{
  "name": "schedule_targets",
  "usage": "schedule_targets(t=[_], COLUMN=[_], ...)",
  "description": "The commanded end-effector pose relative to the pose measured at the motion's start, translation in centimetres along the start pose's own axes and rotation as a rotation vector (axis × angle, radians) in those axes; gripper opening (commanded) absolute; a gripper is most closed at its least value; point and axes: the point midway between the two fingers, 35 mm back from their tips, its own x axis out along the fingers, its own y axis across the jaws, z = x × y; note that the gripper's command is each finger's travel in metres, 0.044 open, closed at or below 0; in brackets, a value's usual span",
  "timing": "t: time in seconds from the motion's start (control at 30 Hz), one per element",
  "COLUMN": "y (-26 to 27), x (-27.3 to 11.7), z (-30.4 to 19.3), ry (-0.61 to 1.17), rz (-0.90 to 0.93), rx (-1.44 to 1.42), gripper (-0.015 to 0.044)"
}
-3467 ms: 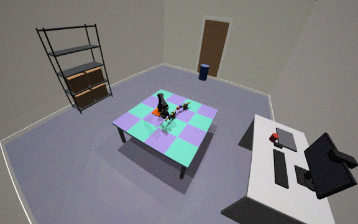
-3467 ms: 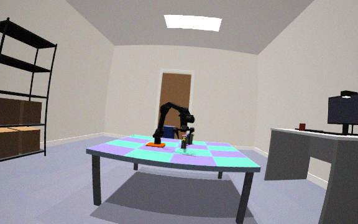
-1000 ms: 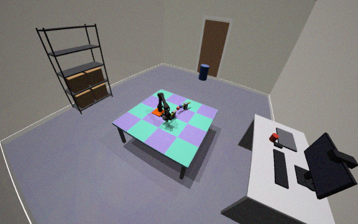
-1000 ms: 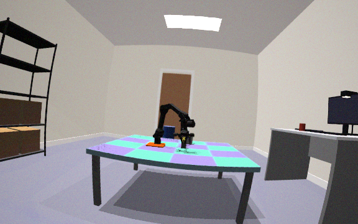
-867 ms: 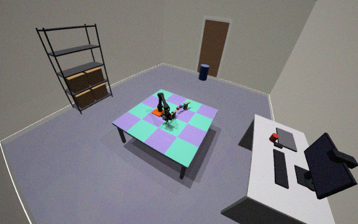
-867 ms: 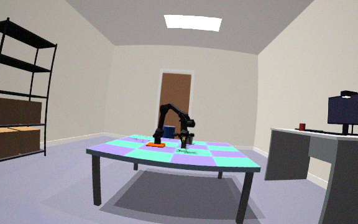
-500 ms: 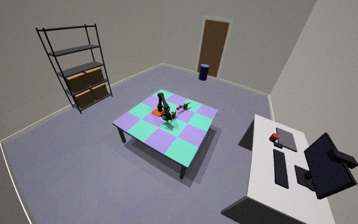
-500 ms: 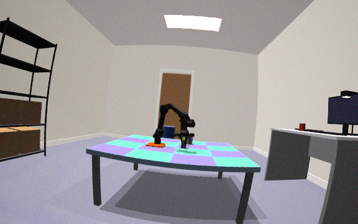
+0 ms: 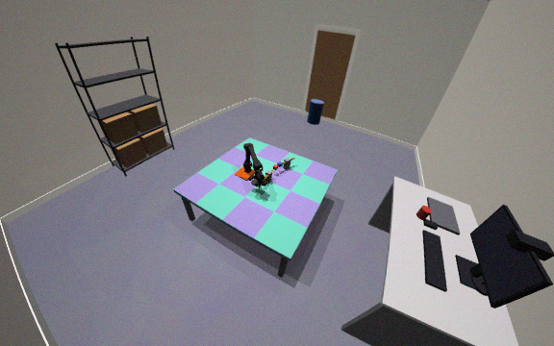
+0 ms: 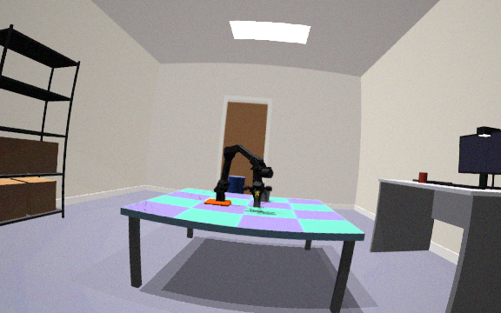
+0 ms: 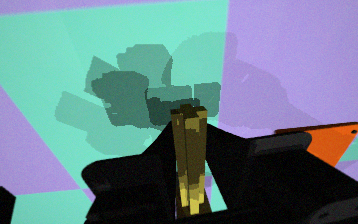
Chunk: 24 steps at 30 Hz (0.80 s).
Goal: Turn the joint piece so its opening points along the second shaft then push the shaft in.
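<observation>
My gripper [image 9: 262, 183] [image 10: 257, 200] [image 11: 183, 123] is shut on the yellow second shaft, at the near end of the row. That yellow shaft [image 11: 195, 150] has a ridged end and stands between the two black fingers in the wrist view. The near grey block [image 9: 269, 176] is close beside the gripper. Beyond it are a small red part [image 9: 275, 167] and a small blue part [image 9: 280, 163] of the joint, then the far grey block [image 9: 287, 163] with a yellow shaft end [image 9: 292, 159] behind it. The joint's opening and its exact angle are too small to tell.
The arm stands on an orange base plate [image 9: 244, 174] [image 10: 217, 203] [image 11: 330, 142] on the checkered table [image 9: 289, 240] [image 10: 272, 223]. A white desk [image 9: 407, 288] with a monitor, a black shelf rack and a blue bin [image 9: 315, 111] stand away from the table.
</observation>
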Motion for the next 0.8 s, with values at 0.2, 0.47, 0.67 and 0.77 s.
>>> schedule_targets(t=[0.2,0.47,0.67,0.77], y=[-0.03,-0.05,-0.01,-0.01], x=[0.06,0.11,0.01,0.01], z=[0.01,-0.08,-0.16,-0.16], ry=[-0.001,-0.001,0.001,0.001], rz=[-0.017,-0.055,-0.039,-0.039], rx=[0.002,0.003,0.000,0.000], gripper=[0.0067,0.0067,0.0047,0.0027])
